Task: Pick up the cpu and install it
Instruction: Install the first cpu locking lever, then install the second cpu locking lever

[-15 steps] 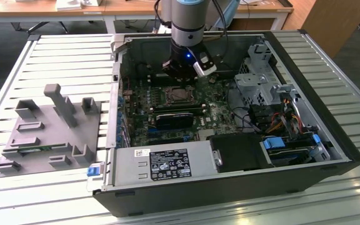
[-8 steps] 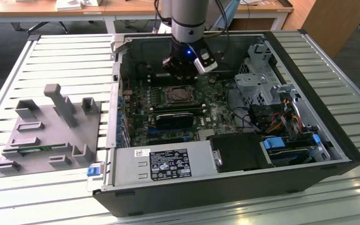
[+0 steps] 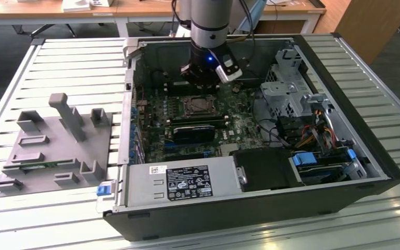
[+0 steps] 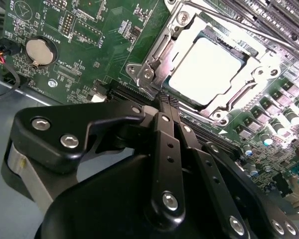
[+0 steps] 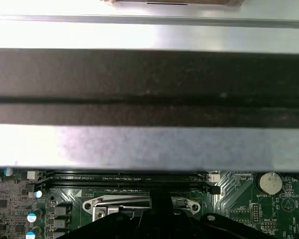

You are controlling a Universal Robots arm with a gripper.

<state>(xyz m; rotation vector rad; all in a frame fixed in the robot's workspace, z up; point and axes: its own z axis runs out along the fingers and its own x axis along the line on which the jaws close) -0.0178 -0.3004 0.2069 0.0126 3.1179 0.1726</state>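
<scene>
The cpu (image 4: 209, 69), a flat square with a bright silver top, lies inside the metal socket frame (image 4: 154, 59) on the green motherboard (image 4: 89, 30). In the exterior view the cpu (image 3: 200, 106) sits in the middle of the open computer case, and my gripper (image 3: 201, 86) hangs just above and behind it. In the second wrist view my gripper (image 4: 167, 99) has its two thin black fingers pressed together with nothing between them, their tips beside the socket's corner. My gripper (image 5: 159, 201) also shows dark over the socket in the first wrist view.
The black case wall (image 5: 149, 84) rises close behind the gripper. A power supply (image 3: 179, 182), drive cage (image 3: 290, 83) and cables (image 3: 318, 130) crowd the case. A coin battery (image 4: 40, 51) sits on the board. A grey fixture tray (image 3: 54, 146) lies at the exterior view's left.
</scene>
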